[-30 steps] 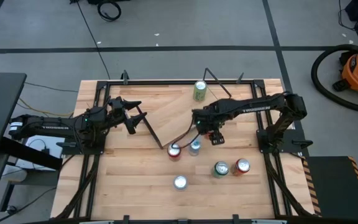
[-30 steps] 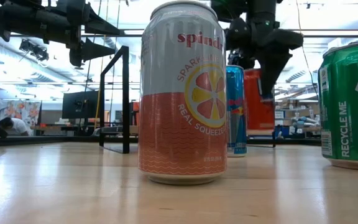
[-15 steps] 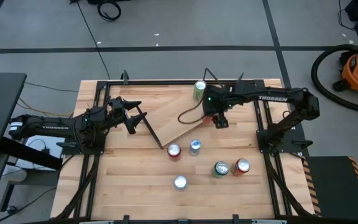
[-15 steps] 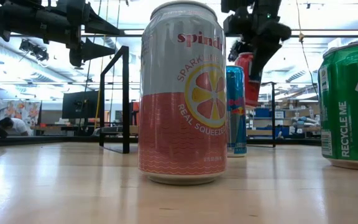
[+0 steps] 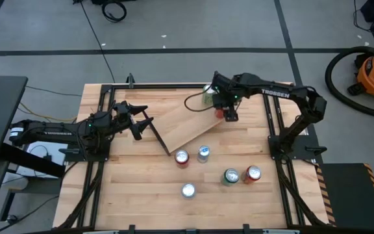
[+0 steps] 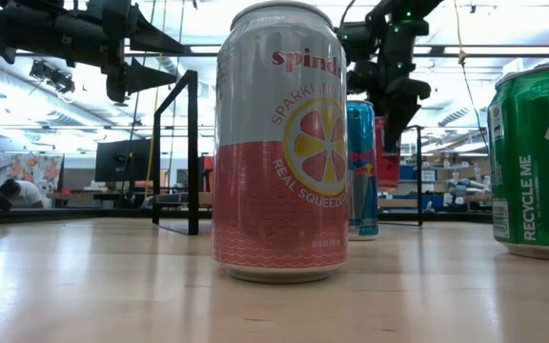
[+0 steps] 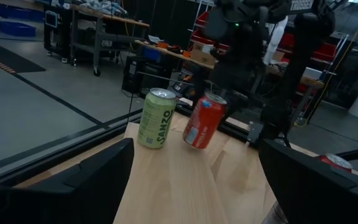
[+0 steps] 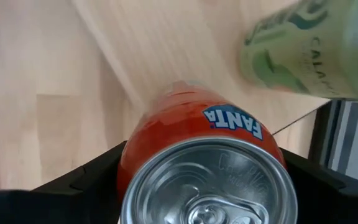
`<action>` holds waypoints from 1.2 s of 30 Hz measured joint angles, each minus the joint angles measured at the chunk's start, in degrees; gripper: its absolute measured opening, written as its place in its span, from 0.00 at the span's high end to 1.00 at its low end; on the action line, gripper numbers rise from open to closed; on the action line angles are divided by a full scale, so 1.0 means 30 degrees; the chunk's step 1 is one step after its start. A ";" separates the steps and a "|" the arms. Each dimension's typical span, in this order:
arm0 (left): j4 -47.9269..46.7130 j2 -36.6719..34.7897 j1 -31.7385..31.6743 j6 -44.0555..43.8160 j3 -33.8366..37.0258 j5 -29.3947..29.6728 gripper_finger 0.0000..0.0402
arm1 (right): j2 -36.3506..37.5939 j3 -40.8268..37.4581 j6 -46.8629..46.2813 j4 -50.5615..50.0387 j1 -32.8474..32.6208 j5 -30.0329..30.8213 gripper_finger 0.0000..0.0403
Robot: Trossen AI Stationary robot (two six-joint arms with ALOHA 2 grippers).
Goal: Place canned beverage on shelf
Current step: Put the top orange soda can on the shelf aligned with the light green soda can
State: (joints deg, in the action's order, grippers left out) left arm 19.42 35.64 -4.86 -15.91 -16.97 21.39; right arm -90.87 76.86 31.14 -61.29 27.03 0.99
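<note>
**Operator:** Now, state the positions, taking the shelf [image 5: 186, 122] as reference and working from its left end.

**Inspector:** Left gripper [image 5: 140, 121] hovers off the shelf's left end, beside the black rod frame [image 5: 153, 134]. Its fingers [image 7: 98, 171] stand spread apart and hold nothing.

**Operator:** And on the board itself?

**Inspector:** A green can [image 5: 208, 95] stands upright at the shelf's far right corner. Just beside it is the orange Fanta can [image 7: 203, 121], tilted, its lower edge at or just above the board; contact cannot be confirmed.

**Operator:** Tool state on that side?

**Inspector:** Right gripper [image 5: 226, 109] is above the shelf's right end, fingers [image 8: 86, 180] clamped on both sides of the Fanta can near its top.

**Operator:** Other items?

**Inspector:** Off the shelf's near edge, on the table [image 5: 141, 188], stand five cans: a red can [image 5: 182, 157], a blue can [image 5: 203, 153], a Spindrift can [image 5: 187, 190], a green Sprite can [image 5: 230, 176] and a red-and-silver can [image 5: 252, 173].
</note>
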 joint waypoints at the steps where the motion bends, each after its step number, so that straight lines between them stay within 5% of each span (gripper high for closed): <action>1: 0.0000 -0.0003 0.0000 0.0010 0.0000 0.0000 0.11 | 0.0000 0.0000 0.0039 0.0078 0.0210 -0.0143 0.18; 27: 0.0153 -0.0007 -0.0073 0.0090 -0.0004 0.0007 0.11 | -0.2222 0.1974 0.0312 -0.0550 0.0910 -0.0486 0.18; 36: 0.0153 -0.0007 -0.0073 0.0177 0.0000 0.0007 0.11 | -0.2229 0.1989 -0.0191 -0.0534 0.1280 -0.0360 0.08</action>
State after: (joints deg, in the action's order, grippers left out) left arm 19.88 35.62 -5.08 -15.38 -16.97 21.41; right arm -97.56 82.83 30.57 -62.89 30.87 -0.09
